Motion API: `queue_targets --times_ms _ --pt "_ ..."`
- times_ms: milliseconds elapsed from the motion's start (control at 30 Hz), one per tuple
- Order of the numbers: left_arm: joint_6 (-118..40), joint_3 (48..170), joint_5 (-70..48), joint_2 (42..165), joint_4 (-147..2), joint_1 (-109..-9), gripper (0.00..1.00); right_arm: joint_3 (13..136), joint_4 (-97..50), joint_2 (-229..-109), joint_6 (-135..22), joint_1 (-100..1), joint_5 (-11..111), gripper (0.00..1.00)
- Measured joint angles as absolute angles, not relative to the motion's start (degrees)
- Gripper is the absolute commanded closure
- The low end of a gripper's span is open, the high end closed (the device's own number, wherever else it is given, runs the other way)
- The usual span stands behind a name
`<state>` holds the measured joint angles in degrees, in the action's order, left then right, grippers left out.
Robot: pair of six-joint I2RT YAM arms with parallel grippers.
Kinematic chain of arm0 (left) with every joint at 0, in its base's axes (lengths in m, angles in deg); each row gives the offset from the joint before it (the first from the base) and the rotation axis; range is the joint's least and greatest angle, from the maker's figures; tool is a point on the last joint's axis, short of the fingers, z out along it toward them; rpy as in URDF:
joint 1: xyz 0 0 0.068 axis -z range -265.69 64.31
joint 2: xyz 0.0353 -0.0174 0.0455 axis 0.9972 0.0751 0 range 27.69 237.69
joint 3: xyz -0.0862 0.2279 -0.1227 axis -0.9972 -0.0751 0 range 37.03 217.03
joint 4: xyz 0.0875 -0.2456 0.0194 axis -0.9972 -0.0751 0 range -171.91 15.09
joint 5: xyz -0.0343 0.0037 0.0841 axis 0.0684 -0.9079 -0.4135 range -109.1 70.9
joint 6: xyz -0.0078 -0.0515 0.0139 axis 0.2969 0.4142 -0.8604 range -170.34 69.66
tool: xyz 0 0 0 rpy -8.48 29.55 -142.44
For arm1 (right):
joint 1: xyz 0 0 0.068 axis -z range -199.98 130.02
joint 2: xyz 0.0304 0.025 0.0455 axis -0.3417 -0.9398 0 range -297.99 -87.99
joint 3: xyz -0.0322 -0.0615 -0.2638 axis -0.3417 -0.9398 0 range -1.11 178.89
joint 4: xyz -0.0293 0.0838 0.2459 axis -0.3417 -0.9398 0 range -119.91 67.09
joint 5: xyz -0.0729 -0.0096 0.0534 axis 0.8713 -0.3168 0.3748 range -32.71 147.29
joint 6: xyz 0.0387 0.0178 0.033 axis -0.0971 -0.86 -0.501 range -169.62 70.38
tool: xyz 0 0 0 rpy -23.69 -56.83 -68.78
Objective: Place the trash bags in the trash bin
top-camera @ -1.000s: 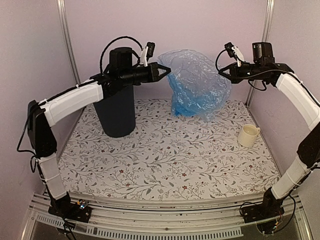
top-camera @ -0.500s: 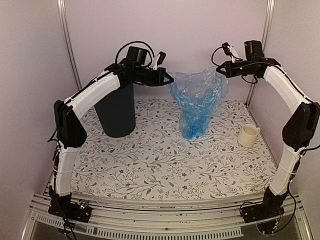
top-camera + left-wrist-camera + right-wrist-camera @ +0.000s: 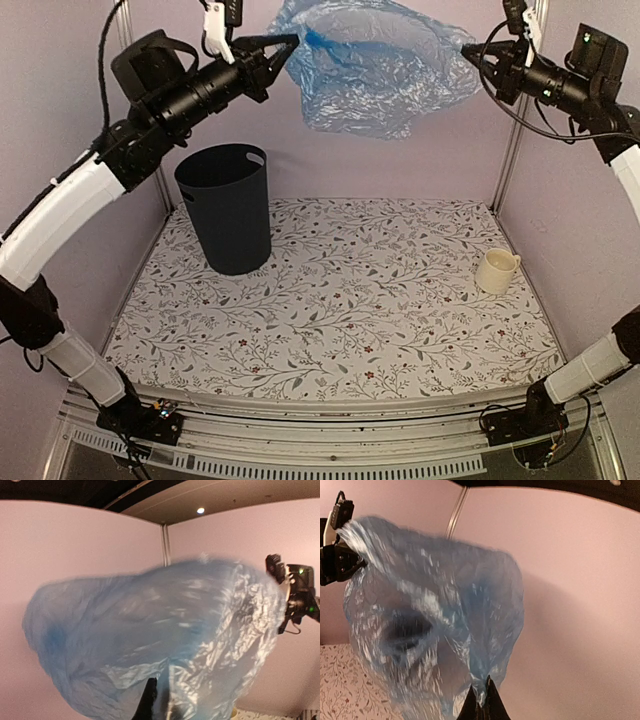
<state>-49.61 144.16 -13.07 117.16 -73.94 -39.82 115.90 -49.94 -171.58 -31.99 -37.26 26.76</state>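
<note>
The light-blue translucent trash bag [image 3: 375,70] hangs stretched high in the air between my two grippers, well above the table. My left gripper [image 3: 292,41] is shut on its left edge. My right gripper [image 3: 468,50] is shut on its right edge. The bag fills the left wrist view [image 3: 155,635] and the right wrist view [image 3: 435,630], with dark fingertips [image 3: 482,705] pinching the plastic. The dark navy trash bin [image 3: 227,207] stands upright and open at the back left of the table, below my left arm and left of the bag.
A small cream mug [image 3: 496,270] stands at the right side of the flower-patterned table [image 3: 340,310]. Pink walls and metal posts [image 3: 135,95] close in the back and sides.
Both grippers have risen from well above the table to the top of the view, lifting the bag off the table and spreading it wide.
</note>
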Motion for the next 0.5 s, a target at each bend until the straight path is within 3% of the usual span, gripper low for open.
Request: queue_targets --times_ms 133,233,333,500 --pt "-49.4 131.8 -16.0 123.8 -68.6 -43.2 1.00 93.3 -39.6 -170.8 -32.4 -37.3 31.9 0.98" --pt "-48.1 123.0 -15.7 133.3 -71.0 -44.2 1.00 82.2 -40.3 -181.0 -33.3 -36.6 32.7 0.98" --pt "-48.5 112.5 -16.5 134.9 -77.6 -43.5 1.00 72.6 -46.4 -185.5 -32.9 -35.9 30.1 0.98" --pt "-49.3 112.6 -15.9 126.0 -78.0 -40.2 1.00 75.6 -53.6 -175.6 -29.1 -36.0 19.8 0.98"
